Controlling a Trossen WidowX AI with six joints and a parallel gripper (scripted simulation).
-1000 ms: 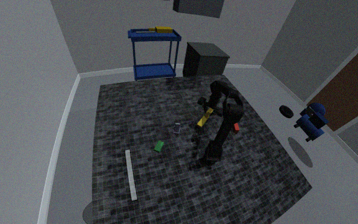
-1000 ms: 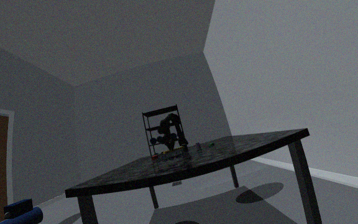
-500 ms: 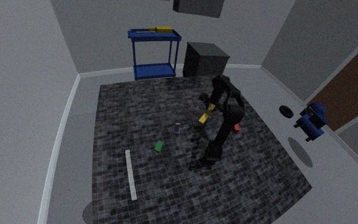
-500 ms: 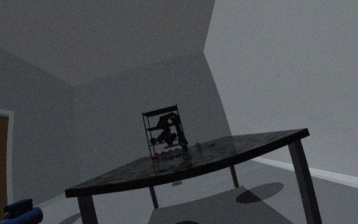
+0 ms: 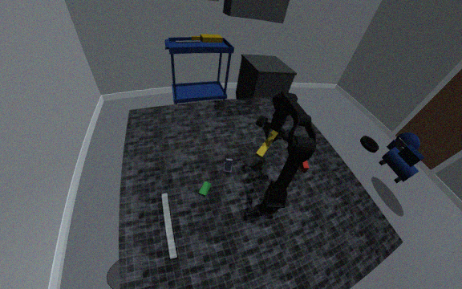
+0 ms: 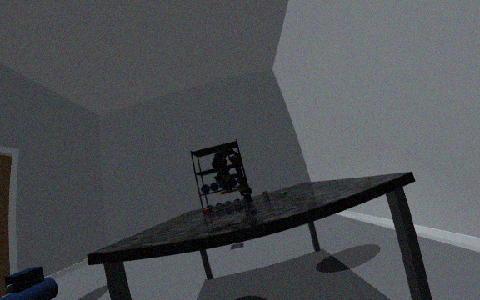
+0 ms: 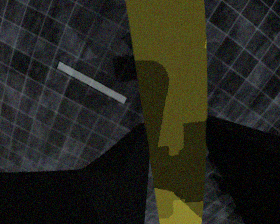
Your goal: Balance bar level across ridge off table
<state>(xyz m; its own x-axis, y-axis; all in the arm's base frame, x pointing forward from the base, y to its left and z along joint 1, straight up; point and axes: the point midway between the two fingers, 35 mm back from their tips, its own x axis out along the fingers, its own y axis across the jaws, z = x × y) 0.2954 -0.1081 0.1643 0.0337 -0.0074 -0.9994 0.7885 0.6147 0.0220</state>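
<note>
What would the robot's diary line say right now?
gripper: shut on yellow bar | bar: lifted, tilted | ridge: bare

On the table (image 5: 335,225), the white strip lies near-left, well apart from the arm (image 5: 291,160) at right. A block (image 5: 204,188) sits between them. The cart (image 5: 199,70) stands beyond the table's far edge.

The arm (image 5: 291,160) is basically all matte black, chunky rounded links stacked up from a dark base on the table. Only colour on it is the yellow bar in its gripper, near the centre of the top view. In the wrist view the gripper (image 7: 177,163) fingers are just flat black slabs filling the lower corners.
</note>
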